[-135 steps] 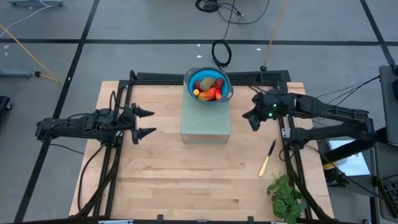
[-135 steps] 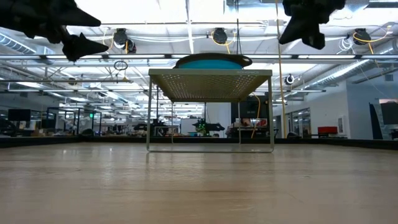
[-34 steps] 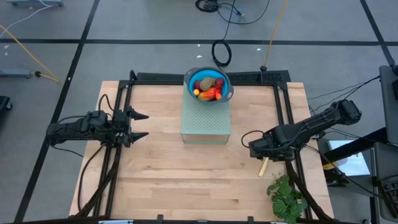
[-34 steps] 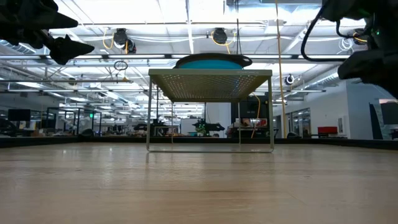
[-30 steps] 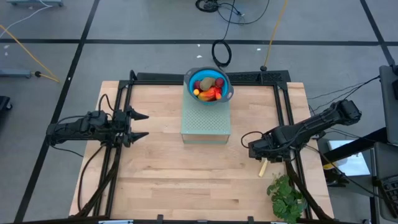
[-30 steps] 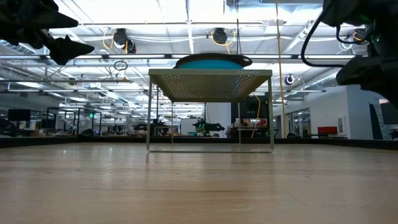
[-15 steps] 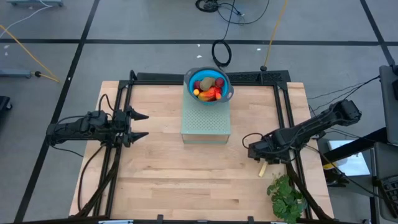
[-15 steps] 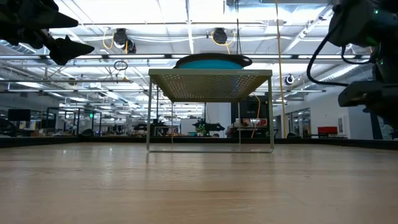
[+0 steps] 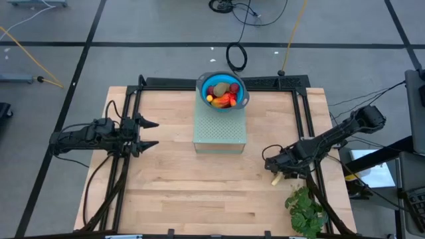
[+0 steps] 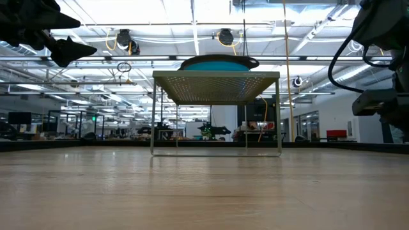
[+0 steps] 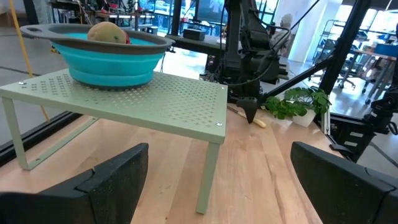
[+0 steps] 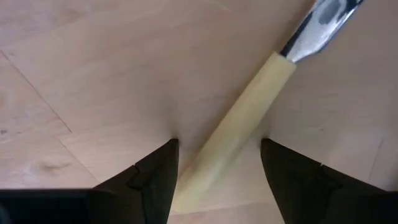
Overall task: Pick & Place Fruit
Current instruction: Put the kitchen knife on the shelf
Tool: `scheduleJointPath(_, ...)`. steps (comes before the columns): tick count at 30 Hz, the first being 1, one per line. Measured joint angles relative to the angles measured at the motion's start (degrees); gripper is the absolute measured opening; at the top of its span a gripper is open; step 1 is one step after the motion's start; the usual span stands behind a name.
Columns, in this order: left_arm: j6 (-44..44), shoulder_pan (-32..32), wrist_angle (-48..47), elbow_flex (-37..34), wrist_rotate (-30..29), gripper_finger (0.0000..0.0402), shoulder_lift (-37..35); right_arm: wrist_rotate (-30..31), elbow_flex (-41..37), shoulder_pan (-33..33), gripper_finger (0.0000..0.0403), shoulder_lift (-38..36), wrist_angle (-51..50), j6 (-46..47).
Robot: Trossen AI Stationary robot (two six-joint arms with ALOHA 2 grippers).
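Right gripper (image 12: 217,165) has been lowered astride the knife handle (image 12: 239,127), fingers apart, nothing gripped; fruit (image 9: 223,94) left untouched in bowl (image 9: 240,88).

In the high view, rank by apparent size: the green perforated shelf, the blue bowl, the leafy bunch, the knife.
1. green perforated shelf
2. blue bowl
3. leafy bunch, close to the bowl, so that order is unsure
4. knife, mostly hidden under the right gripper
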Motion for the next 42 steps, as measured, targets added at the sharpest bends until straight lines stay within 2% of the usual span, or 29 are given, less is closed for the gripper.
scheduleJointPath(7, -0.01, -0.01, 0.0, 0.0, -0.01, 0.0392, -0.01, -1.04, -0.04, 0.15, 0.022, 0.07, 0.26, 0.24)
scheduleJointPath(11, -0.01, 0.01, 0.0, 0.0, -0.01, 0.0392, -0.01, -1.1, -0.04, 0.15, 0.0205, 0.1, 0.22, 0.56)
scheduleJointPath(29, -0.03, 0.01, -0.04, 0.0, -0.01, 0.0392, -0.01, 1.42, -0.1, 0.19, 0.0067, 0.13, 0.75, 1.69)
scheduleJointPath(42, -0.64, 0.0, -0.35, 0.0, 0.01, 0.0392, -0.01, 1.86, -0.13, 0.19, 0.0064, -0.1, 1.52, 0.85)
